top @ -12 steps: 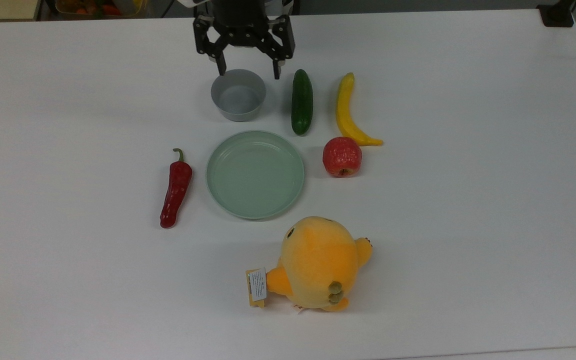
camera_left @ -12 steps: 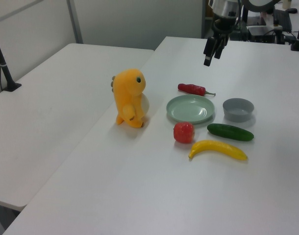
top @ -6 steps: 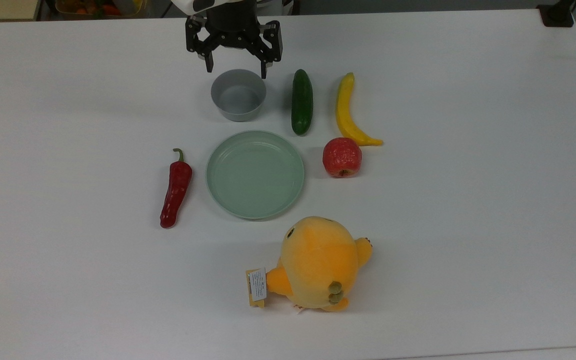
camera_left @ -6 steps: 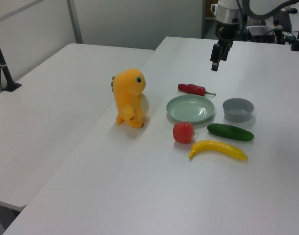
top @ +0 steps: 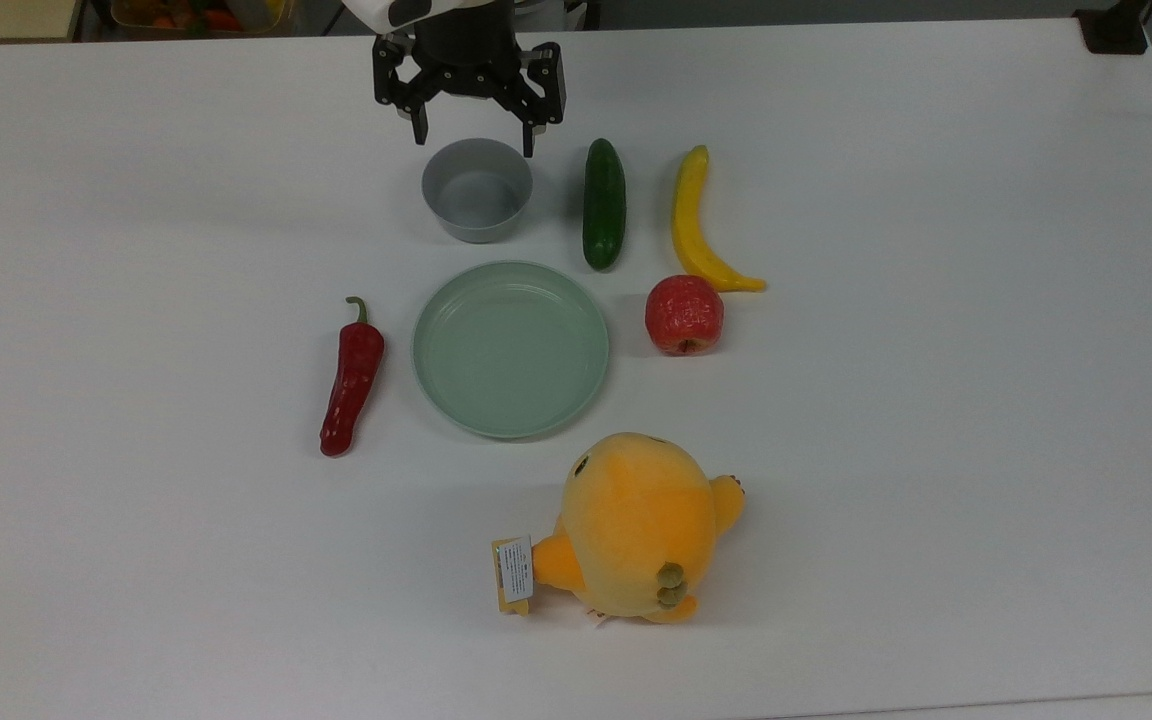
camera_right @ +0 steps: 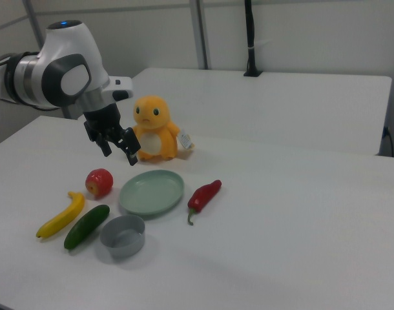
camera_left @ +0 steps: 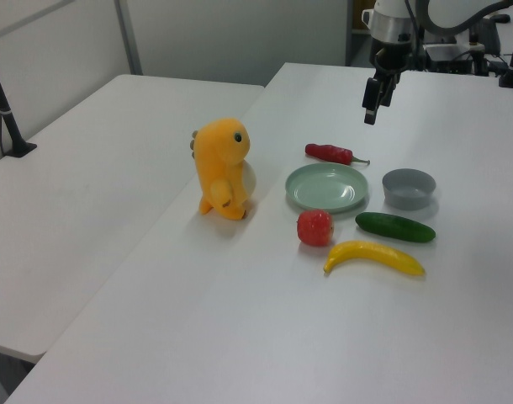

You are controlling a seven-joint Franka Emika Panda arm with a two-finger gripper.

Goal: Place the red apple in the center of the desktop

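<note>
The red apple (top: 684, 314) rests on the white desktop (top: 936, 400), just right of the green plate in the top view and touching the banana's tip; I also see the apple (camera_left: 315, 227) in the left view and the apple (camera_right: 99, 182) in the right view. My gripper (top: 474, 138) hangs open and empty above the far edge of the grey bowl, well away from the apple. It appears raised over the table as the gripper (camera_left: 369, 113) in the left view and the gripper (camera_right: 119, 154) in the right view.
A pale green plate (top: 510, 348) lies mid-table with a grey bowl (top: 476, 189) behind it. A cucumber (top: 604, 203) and a banana (top: 698, 225) lie beside the bowl. A red chili pepper (top: 350, 380) lies left of the plate, an orange plush toy (top: 636, 527) in front.
The gripper moved slightly toward the top view's left, and down a little, during the first half second and has held almost still since. The objects have not moved.
</note>
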